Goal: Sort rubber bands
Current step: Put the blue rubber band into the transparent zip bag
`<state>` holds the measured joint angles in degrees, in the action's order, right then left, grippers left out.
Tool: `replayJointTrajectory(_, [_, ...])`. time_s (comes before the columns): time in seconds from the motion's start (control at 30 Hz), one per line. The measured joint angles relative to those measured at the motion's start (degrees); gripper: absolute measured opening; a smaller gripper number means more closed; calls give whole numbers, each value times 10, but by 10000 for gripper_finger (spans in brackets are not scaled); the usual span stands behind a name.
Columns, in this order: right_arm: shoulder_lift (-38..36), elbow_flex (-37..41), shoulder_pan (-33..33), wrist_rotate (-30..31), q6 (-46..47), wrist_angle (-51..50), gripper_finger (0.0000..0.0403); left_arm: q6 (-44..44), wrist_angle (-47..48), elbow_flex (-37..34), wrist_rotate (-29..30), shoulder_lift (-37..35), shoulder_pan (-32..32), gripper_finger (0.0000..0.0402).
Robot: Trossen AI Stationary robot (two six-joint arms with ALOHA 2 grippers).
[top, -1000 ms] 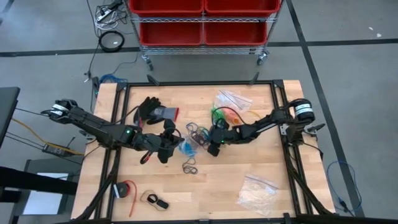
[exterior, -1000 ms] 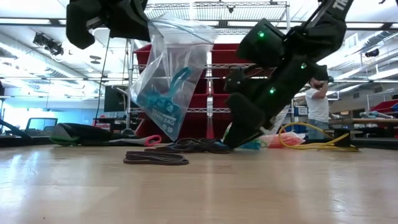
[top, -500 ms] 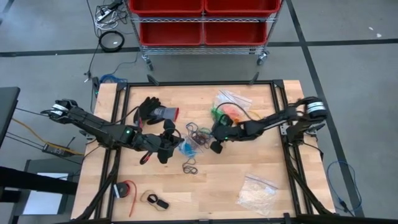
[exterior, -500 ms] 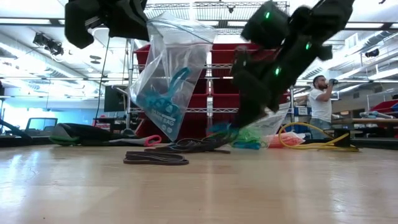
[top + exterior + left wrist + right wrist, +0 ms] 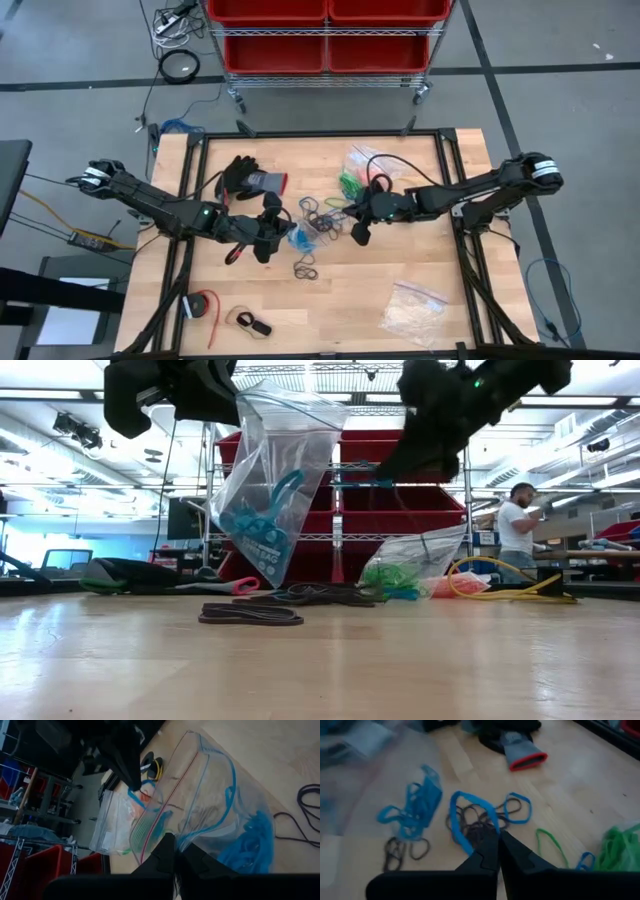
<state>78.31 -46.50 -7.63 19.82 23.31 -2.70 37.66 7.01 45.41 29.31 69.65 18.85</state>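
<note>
Above table centre, the right end effector [image 5: 496,851] pinches a blue rubber band [image 5: 470,815]: light, limp, stretchy; at nine o'clock, left end effector [image 5: 172,851] clamps the clear zip bag [image 5: 200,815] rim.

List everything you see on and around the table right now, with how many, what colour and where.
Blue rubber band: one, blue, pinched in right hand.
Loose rubber bands: many, black, blue, table centre.
Held bag: one, clear, blue bands inside, hanging from left hand.
Bag of green bands: one, clear, far centre.
Bag of whitish pieces: one, near right.
Glove: one, black, red cuff, far left.
Red bins: several, shelf beyond table.
Left hand: shut on held bag.
Right hand: shut on blue rubber band.
</note>
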Motion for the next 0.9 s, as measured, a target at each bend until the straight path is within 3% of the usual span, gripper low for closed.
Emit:
replayJointTrajectory(0.2, [1, 0, -18, -10, 14, -19, 3, 0, 0, 0, 0, 0, 0, 12])
replayJointTrajectory(0.47, [52, 0, -52, -20, 52, -61, 46, 0, -3, 0, 0, 0, 0, 12])
replayJointTrajectory(0.67, [115, 0, -78, -18, 66, -57, 6, 0, -1, 0, 0, 0, 0, 12])
replayJointTrajectory(0.9, [181, 0, -97, -31, 77, 28, 50, 0, -4, 0, 0, 0, 0, 12])
